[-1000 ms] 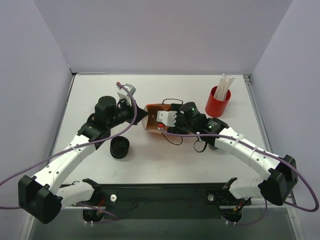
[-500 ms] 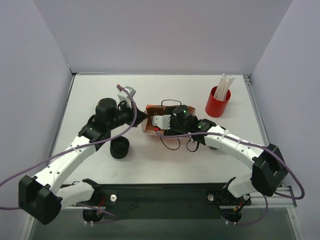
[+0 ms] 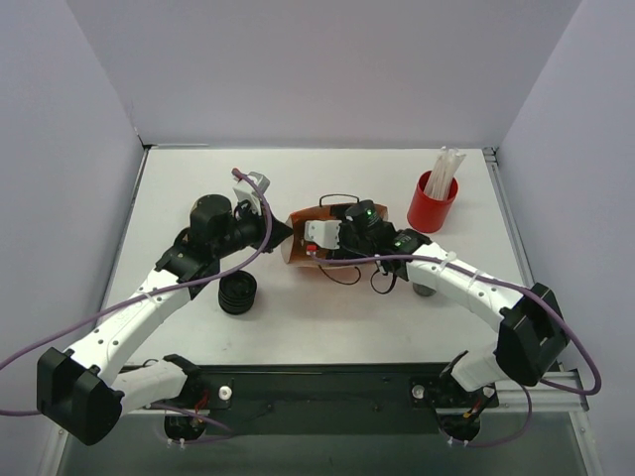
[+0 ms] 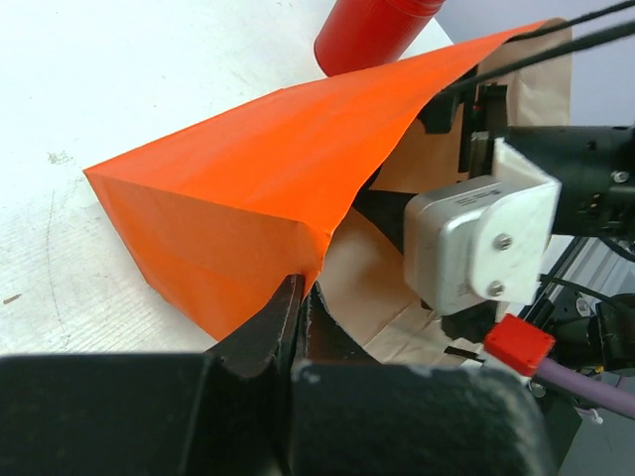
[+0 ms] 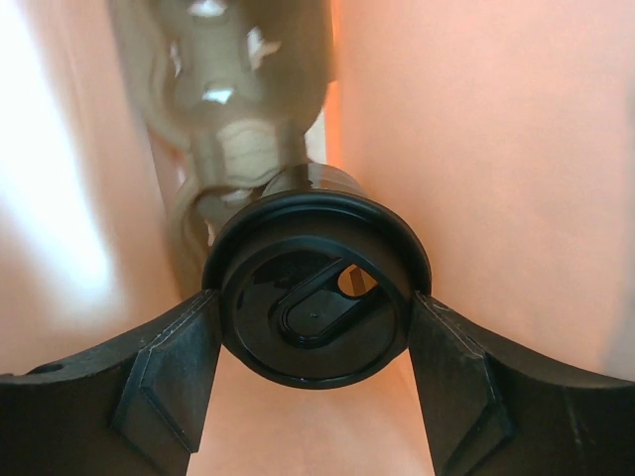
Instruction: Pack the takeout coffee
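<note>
The orange paper bag (image 3: 297,241) stands upright at mid table, its mouth facing up. My left gripper (image 3: 281,230) is shut on the bag's edge; in the left wrist view its jaws (image 4: 301,290) pinch the orange paper (image 4: 268,169). My right gripper (image 5: 316,319) is inside the bag, shut on the black lid of the takeout coffee (image 5: 316,302), with its fingers (image 5: 164,369) on both sides of the lid. From above only the right wrist (image 3: 347,230) shows at the bag's mouth; the cup is hidden there.
A red cup of white straws (image 3: 433,201) stands at the back right and also shows in the left wrist view (image 4: 372,30). A low ribbed black round stack (image 3: 238,293) sits in front of the left arm. One of the bag's black handles (image 3: 337,200) loops out behind it, the other in front.
My right wrist has moved left, deeper into the bag's mouth, and its elbow has swung towards the bag. The left gripper has kept hold of the bag's edge.
</note>
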`<control>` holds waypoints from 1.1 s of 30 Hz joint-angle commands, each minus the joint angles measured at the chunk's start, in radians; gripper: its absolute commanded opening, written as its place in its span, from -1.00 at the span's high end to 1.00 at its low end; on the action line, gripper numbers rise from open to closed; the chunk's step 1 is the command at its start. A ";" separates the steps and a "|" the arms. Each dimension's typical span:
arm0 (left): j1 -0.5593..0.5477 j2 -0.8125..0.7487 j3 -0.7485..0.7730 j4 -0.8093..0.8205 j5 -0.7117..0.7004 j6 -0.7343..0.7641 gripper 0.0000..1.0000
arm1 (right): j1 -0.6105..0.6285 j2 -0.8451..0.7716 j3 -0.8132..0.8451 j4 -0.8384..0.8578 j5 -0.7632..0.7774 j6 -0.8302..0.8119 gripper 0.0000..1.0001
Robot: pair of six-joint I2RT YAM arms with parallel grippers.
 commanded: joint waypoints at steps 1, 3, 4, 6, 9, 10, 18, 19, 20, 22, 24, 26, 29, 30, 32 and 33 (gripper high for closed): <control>-0.001 -0.014 -0.001 0.014 0.016 0.013 1.00 | -0.001 -0.062 0.093 -0.085 -0.079 0.043 0.10; -0.001 -0.013 0.000 0.014 0.019 0.015 1.00 | 0.005 -0.072 0.103 -0.102 -0.094 0.051 0.10; -0.001 -0.011 0.000 0.014 0.023 0.015 1.00 | 0.013 -0.070 0.112 -0.121 -0.096 0.051 0.10; -0.003 -0.007 -0.003 0.020 0.031 0.012 1.00 | 0.022 -0.073 0.113 -0.128 -0.118 0.056 0.10; -0.004 -0.007 -0.001 0.026 0.049 0.009 1.00 | 0.030 -0.069 0.121 -0.145 -0.148 0.062 0.10; -0.006 -0.007 -0.001 0.023 0.049 0.009 1.00 | 0.031 -0.067 0.126 -0.153 -0.170 0.070 0.10; -0.011 -0.008 -0.001 -0.004 0.049 -0.007 1.00 | 0.047 0.014 0.075 -0.090 -0.169 0.087 0.14; -0.011 -0.007 0.002 -0.006 0.049 -0.008 1.00 | 0.050 0.023 0.067 -0.067 -0.152 0.087 0.15; -0.011 -0.003 0.000 -0.008 0.049 -0.010 1.00 | 0.045 0.034 0.055 -0.052 -0.145 0.082 0.15; -0.011 -0.002 0.002 -0.014 0.052 -0.017 1.00 | 0.044 0.040 0.026 -0.003 -0.128 0.079 0.15; -0.011 0.001 0.000 -0.021 0.054 -0.027 1.00 | 0.042 0.060 0.014 0.017 -0.097 0.068 0.15; -0.011 0.000 0.000 -0.029 0.054 -0.030 1.00 | 0.037 0.065 0.003 0.031 -0.082 0.063 0.15; -0.011 -0.005 0.000 -0.041 0.051 -0.031 1.00 | 0.028 0.063 -0.023 0.085 -0.054 0.051 0.15; -0.011 -0.005 0.002 -0.046 0.051 -0.031 1.00 | 0.024 0.062 -0.029 0.106 -0.043 0.039 0.15; -0.011 -0.005 0.002 -0.054 0.049 -0.028 1.00 | 0.021 0.041 -0.039 0.120 -0.045 0.037 0.15; -0.011 -0.005 0.002 -0.057 0.048 -0.024 1.00 | 0.022 0.034 -0.035 0.117 -0.045 0.036 0.15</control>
